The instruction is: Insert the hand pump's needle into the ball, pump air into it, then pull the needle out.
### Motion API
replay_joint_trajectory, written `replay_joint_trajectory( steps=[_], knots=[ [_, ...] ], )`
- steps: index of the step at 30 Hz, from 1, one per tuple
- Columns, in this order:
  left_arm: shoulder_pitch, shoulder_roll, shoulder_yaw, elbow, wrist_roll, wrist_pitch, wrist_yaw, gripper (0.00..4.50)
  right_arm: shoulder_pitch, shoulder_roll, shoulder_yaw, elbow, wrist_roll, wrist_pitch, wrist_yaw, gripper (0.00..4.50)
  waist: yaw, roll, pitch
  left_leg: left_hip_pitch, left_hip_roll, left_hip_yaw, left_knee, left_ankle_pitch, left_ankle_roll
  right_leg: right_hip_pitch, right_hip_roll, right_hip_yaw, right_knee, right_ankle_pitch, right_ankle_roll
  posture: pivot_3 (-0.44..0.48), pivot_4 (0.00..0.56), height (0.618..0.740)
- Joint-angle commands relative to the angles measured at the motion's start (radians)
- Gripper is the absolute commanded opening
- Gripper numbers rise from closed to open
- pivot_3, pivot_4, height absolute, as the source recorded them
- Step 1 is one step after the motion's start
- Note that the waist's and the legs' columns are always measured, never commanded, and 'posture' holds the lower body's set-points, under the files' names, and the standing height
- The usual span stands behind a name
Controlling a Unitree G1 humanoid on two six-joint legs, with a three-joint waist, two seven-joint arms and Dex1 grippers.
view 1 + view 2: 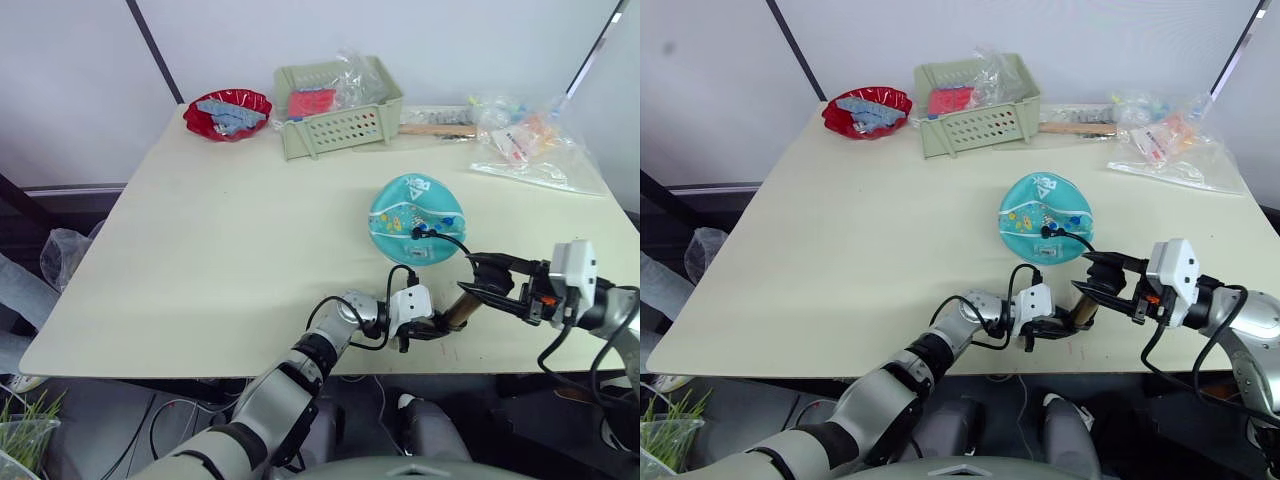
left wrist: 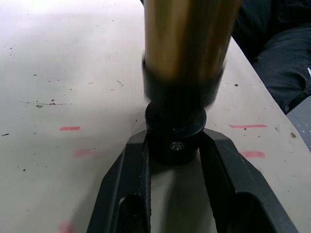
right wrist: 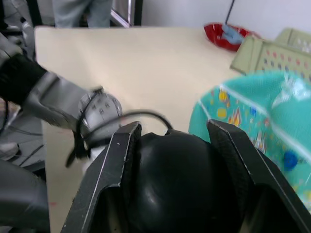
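The teal ball (image 1: 415,218) lies on the table right of centre. A small black needle fitting (image 1: 419,233) sits against its near side; the pin itself is hidden. From there a thin black hose (image 1: 452,243) curves back to the hand pump (image 1: 461,308), a bronze cylinder held near the table's front edge. My left gripper (image 1: 436,325) is shut on the pump's lower black end cap (image 2: 176,138). The pump's upper black cap (image 3: 180,184) is clamped by my right gripper (image 1: 470,280), just in front of the ball (image 3: 262,111).
At the table's far side stand a red bowl (image 1: 228,112) and a green basket (image 1: 338,105) of packets. To their right lie a wooden stick (image 1: 438,129) and clear plastic bags (image 1: 525,140). The table's front edge (image 1: 250,372) runs just below both grippers.
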Motion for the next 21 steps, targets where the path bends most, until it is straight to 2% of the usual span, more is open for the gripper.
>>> replay_joint_trajectory(
  steps=[1, 5, 9, 21],
  knots=[
    [0.011, 0.003, 0.005, 0.026, 0.016, 0.015, 0.003, 0.98, 0.032, 0.008, 0.042, 0.071, -0.066, -0.009, 0.009, 1.67, 0.0, 0.0, -0.001, 0.0, 0.0, 0.0, 0.0, 0.0, 0.0, 0.0, 0.0, 0.0, 0.0, 0.0, -0.001, 0.0, 0.15, 0.74],
    [0.014, 0.001, 0.006, 0.027, 0.018, 0.015, 0.007, 0.98, 0.021, -0.004, 0.001, 0.046, -0.012, -0.008, 0.023, 1.67, 0.0, 0.0, -0.001, 0.0, 0.0, -0.001, 0.0, 0.0, 0.0, 0.001, 0.0, -0.001, 0.0, 0.001, -0.002, 0.0, 0.15, 0.74],
    [0.014, 0.003, 0.0, 0.029, 0.022, 0.02, -0.009, 0.98, -0.068, -0.081, -0.139, -0.036, 0.179, 0.098, 0.043, 1.67, 0.0, 0.004, 0.002, -0.001, 0.0, -0.001, 0.001, 0.0, 0.0, 0.0, -0.001, -0.001, -0.001, 0.001, -0.002, 0.0, 0.15, 0.74],
    [0.021, 0.001, 0.002, 0.038, 0.029, -0.019, -0.041, 0.98, -0.297, -0.296, -0.37, -0.066, 0.515, 0.431, 0.004, 1.67, 0.002, 0.009, 0.003, -0.016, -0.001, -0.004, 0.001, 0.0, 0.0, -0.013, -0.002, -0.004, -0.001, 0.003, -0.004, 0.0, 0.15, 0.74]
  ],
)
